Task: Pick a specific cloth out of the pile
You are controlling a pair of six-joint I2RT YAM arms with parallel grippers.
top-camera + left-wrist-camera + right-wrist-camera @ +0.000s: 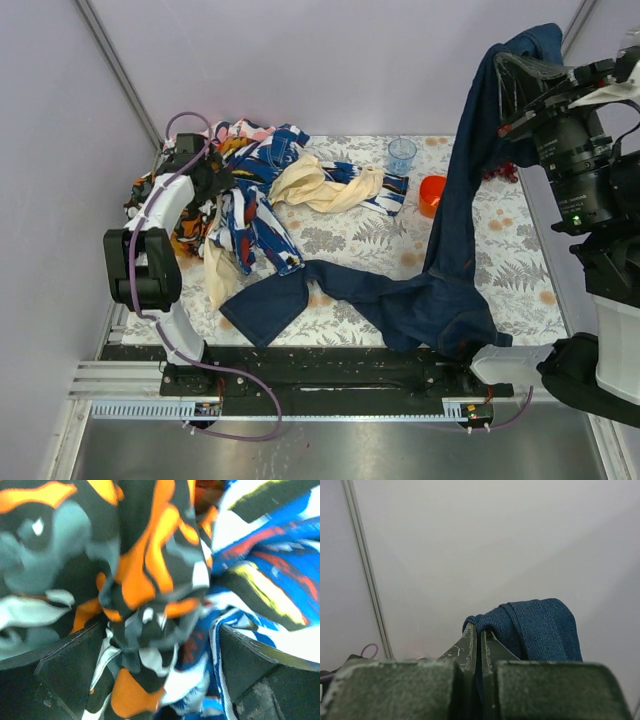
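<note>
Right pincer (pixel 479 634) clamped on the cloth (pixel 465 170), raised at upper right; left pincer (pixel 160 652) spread wide in the pile (pixel 235 195).

Top view: the navy denim hangs from the right pincer down to the tabletop (pixel 350 235). It bunches at lower right, and one leg lies flat toward lower left, its end touching the pile's edge. Right wrist view: fingers pressed together, a denim fold pinched between them. Left wrist view: fingers (pixel 65 667) far apart, with a bunch of orange-black-white camouflage cloth (pixel 145 585) between them and blue-and-white print (pixel 280 565) to the right. A cream cloth (pixel 320 185) lies at the pile's right side. A clear cup (pixel 401 155) and an orange bowl (pixel 431 195) stand near the hanging denim.
</note>
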